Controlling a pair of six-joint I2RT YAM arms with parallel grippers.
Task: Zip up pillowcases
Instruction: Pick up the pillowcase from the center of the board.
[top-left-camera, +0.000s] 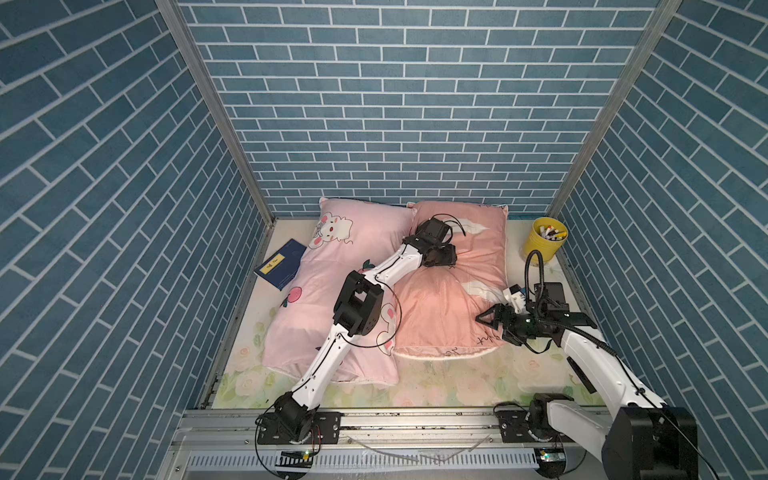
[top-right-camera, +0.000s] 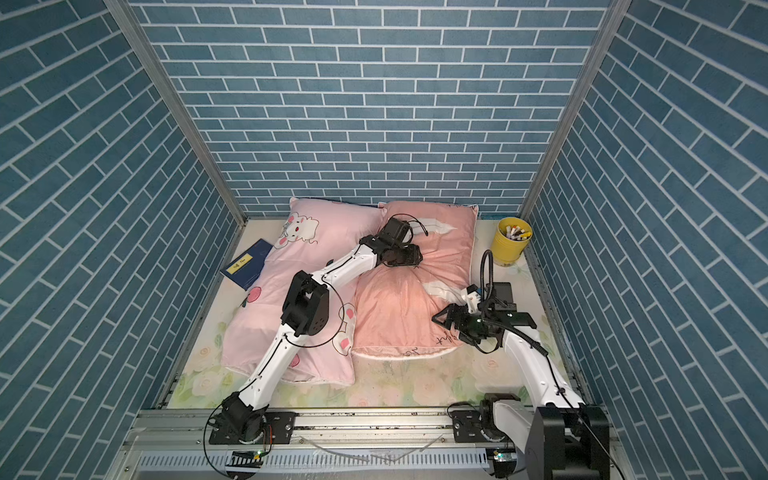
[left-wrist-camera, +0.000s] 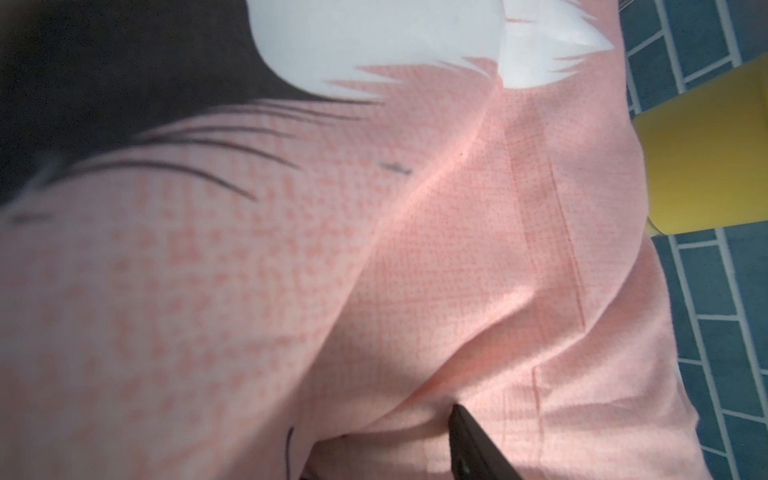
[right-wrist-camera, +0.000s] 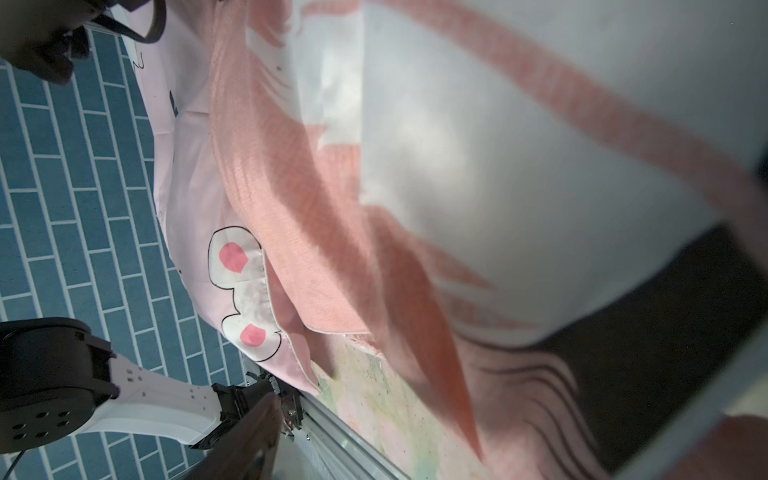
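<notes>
Two pillowcases lie side by side in both top views. The pale pink bunny pillowcase (top-left-camera: 332, 286) is on the left and the salmon-pink feather pillowcase (top-left-camera: 449, 307) on the right. My left gripper (top-left-camera: 442, 259) reaches over the bunny one and presses down on the salmon one's far half. Creases radiate from it, and a fold of salmon fabric (left-wrist-camera: 415, 386) is pinched against its dark finger (left-wrist-camera: 473, 444). My right gripper (top-left-camera: 488, 320) stands open over the salmon pillowcase's near right corner. One blurred finger (right-wrist-camera: 253, 432) shows in the right wrist view. I see no zipper.
A yellow cup of markers (top-left-camera: 544, 239) stands at the back right. A dark blue book (top-left-camera: 280, 264) lies at the left, partly under the bunny pillowcase. The floral sheet (top-left-camera: 457, 382) shows in front of the pillows. Blue brick walls close three sides, and a metal rail (top-left-camera: 415, 419) runs along the front.
</notes>
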